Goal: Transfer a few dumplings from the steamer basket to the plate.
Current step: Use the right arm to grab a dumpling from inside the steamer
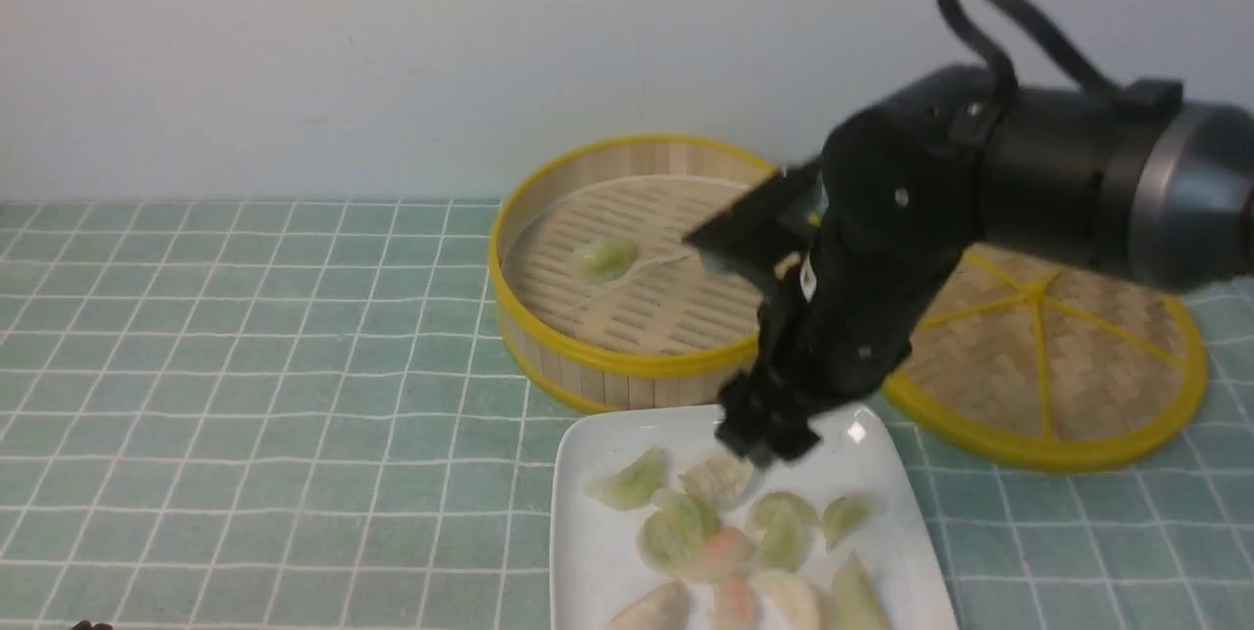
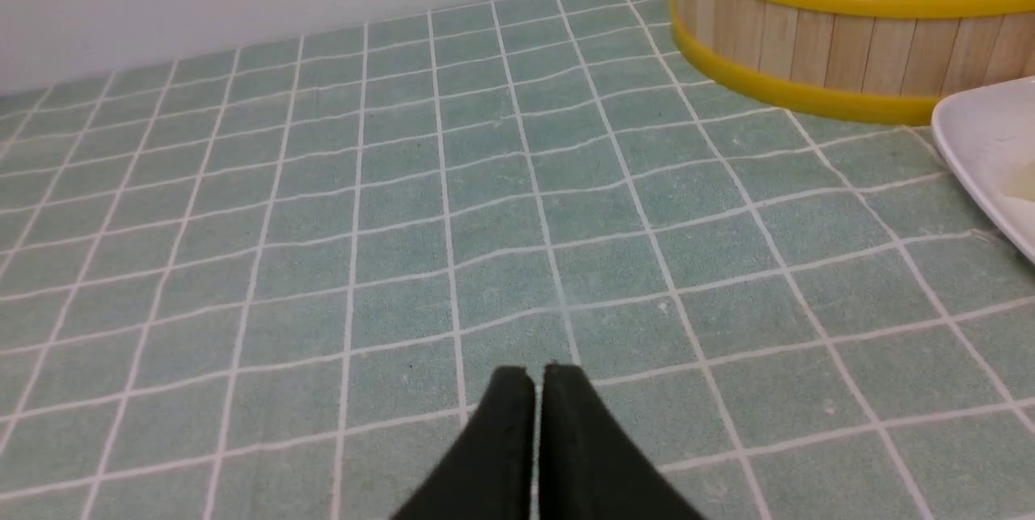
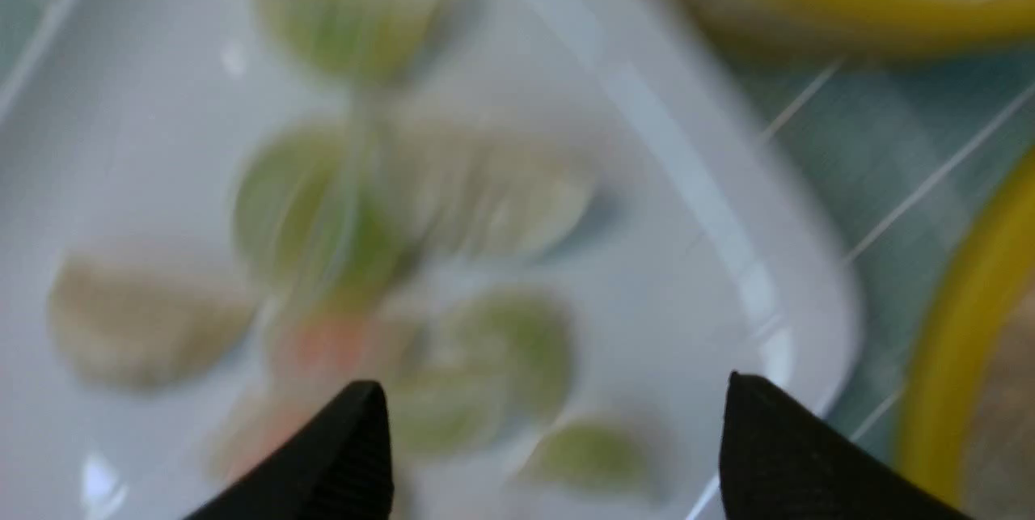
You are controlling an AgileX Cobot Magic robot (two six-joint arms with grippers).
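Steamer basket [image 1: 627,385] stood at 12 o'clock from plate [image 1: 588,454]; woven lid [image 1: 1038,365] lay flat at 2 o'clock. Plate carried heap of dumplings [image 1: 705,532]. Right gripper [image 1: 764,439] hung over plate's 12 o'clock edge, jaws spread wide, nothing between (wrist view blurred). Left gripper [image 2: 534,378] pinched shut, empty, over cloth [image 2: 323,261]. One green dumpling [image 1: 604,259] lay in basket, about 9 o'clock of centre. Judgement: grasp step. Advise lifting straight up, clear of heap, before any swing toward basket.

Even soft light, blurred right-wrist view
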